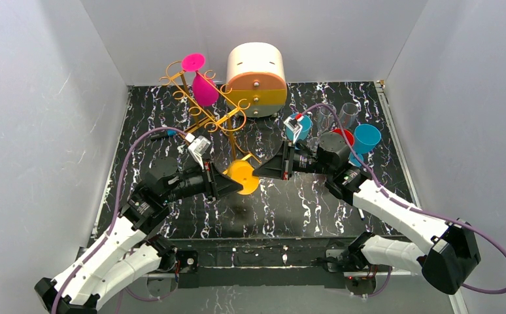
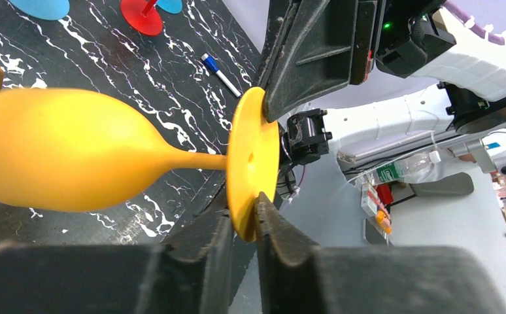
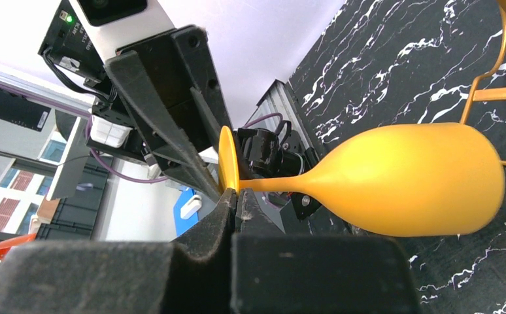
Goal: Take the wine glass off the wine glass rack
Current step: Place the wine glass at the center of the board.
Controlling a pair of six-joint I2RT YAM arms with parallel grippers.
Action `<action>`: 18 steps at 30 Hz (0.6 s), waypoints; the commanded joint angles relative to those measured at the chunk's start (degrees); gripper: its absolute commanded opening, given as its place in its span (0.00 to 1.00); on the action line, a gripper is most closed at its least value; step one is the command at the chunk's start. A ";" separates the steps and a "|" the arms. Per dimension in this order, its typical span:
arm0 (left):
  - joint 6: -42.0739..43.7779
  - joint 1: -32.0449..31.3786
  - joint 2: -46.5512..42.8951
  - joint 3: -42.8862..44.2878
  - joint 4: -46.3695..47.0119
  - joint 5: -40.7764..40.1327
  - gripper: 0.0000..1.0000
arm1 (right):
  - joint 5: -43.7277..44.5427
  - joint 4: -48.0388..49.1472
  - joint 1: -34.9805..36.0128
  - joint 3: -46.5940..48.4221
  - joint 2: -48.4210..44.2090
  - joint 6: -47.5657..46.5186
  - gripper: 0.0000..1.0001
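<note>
Orange-yellow wine glass (image 1: 244,176): in the air, high over the table (image 1: 316,209), just beside the near end of the wine glass rack (image 1: 198,111) — contact not discernible.
Long axis: level — bowl toward the rack, foot toward the arm bases.
Left jaws: clenched on the foot's rim.
Right jaws: clenched on the same rim, opposite edge.
Nearer arm: neither.
Room: judged ample toward the bases.

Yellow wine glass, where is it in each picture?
Top external: the yellow wine glass is in the middle of the picture.
Left wrist: it lies sideways across the left and middle.
Right wrist: it lies sideways, bowl at the right.
Shared landmark: the black marbled table.
</note>
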 commanded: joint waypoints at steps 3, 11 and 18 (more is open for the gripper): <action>0.90 -0.05 1.12 1.55 -0.87 2.49 0.00 | 0.55 5.19 0.42 -0.12 -0.88 -0.17 0.01; 2.00 -0.04 1.51 1.65 -0.92 3.93 0.00 | -0.47 5.40 1.08 0.64 -0.85 -0.98 0.11; 2.54 -0.06 1.71 1.67 -0.22 7.45 0.00 | -2.46 6.46 2.10 1.40 1.21 -1.11 0.33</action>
